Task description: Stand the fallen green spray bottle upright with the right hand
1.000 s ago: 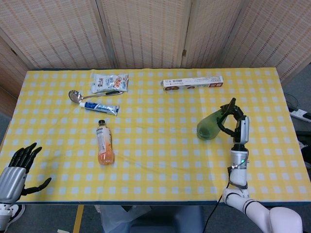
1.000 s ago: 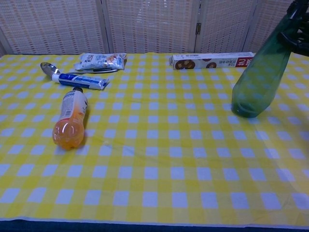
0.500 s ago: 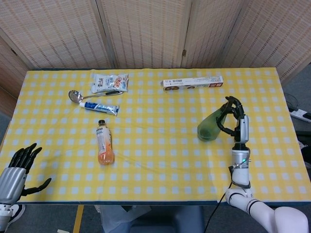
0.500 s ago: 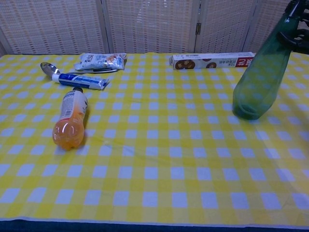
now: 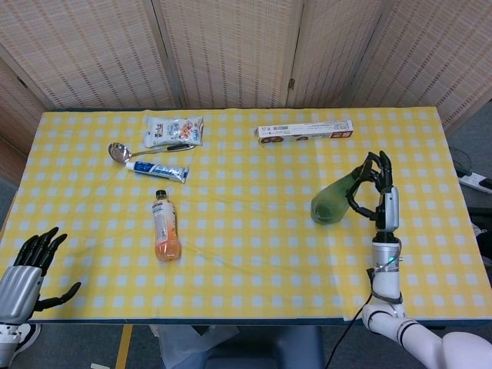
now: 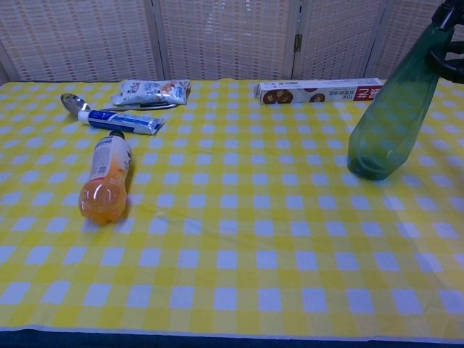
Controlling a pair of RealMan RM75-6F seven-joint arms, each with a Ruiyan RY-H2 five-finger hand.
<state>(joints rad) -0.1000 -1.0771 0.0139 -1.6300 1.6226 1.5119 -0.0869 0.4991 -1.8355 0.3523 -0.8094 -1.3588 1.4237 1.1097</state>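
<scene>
The green spray bottle (image 5: 331, 201) (image 6: 389, 116) leans on the right part of the yellow checked table (image 5: 254, 254). Its base touches the cloth and its dark spray head tips up and to the right. My right hand (image 5: 377, 188) grips it around the neck and spray head; in the chest view only dark fingers (image 6: 454, 56) show at the right edge. My left hand (image 5: 28, 267) hovers off the table's front left corner, fingers spread and holding nothing.
An orange drink bottle (image 5: 165, 229) (image 6: 106, 180) lies left of centre. Behind it are a toothpaste tube (image 5: 157, 170), a spoon (image 5: 118, 151) and a snack packet (image 5: 174, 131). A long box (image 5: 305, 131) (image 6: 319, 91) lies at the back. A folding screen (image 5: 231, 54) stands behind the table.
My right hand has shifted slightly right and back with the bottle's top, so the bottle leans a little further that way. Its base stays on the cloth. The left hand has barely moved.
</scene>
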